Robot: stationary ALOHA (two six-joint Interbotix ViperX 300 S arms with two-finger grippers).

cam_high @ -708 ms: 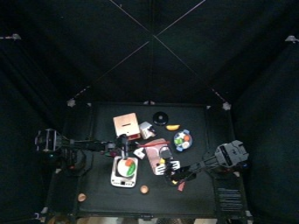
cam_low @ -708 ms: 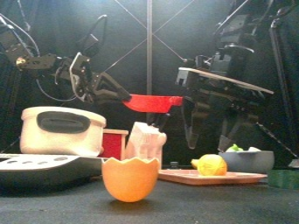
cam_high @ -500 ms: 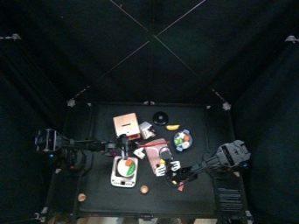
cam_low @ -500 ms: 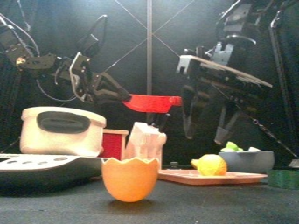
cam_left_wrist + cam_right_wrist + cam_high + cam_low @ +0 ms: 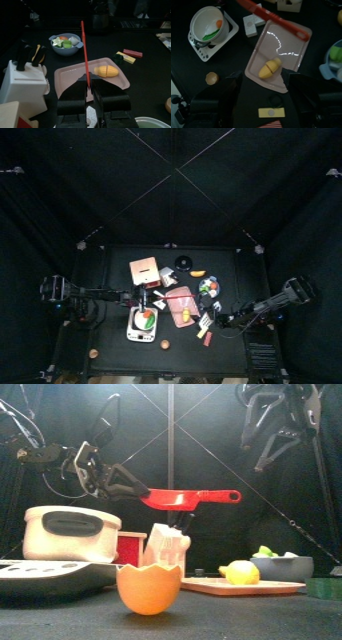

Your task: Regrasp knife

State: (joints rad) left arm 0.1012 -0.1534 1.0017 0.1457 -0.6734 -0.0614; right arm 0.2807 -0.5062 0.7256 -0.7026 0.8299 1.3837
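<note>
The knife (image 5: 187, 497) hangs level in the air above the middle of the table (image 5: 114, 343), red blade and handle clear of everything below. Under it lies the pink tray (image 5: 73, 80) with a yellow toy corn cob on it; open air separates blade and tray. The left gripper (image 5: 118, 481) is closed on the knife at one end; in the left wrist view the jaws pinch the blade's near end, which runs straight away from the camera. The right gripper (image 5: 274, 424) is raised high, well apart from the knife, jaws spread wide and holding nothing. Near the table's front edge stands an orange eggshell cup (image 5: 148, 589); a white knife block and a grey bowl (image 5: 282, 566) stand farther back.
</note>
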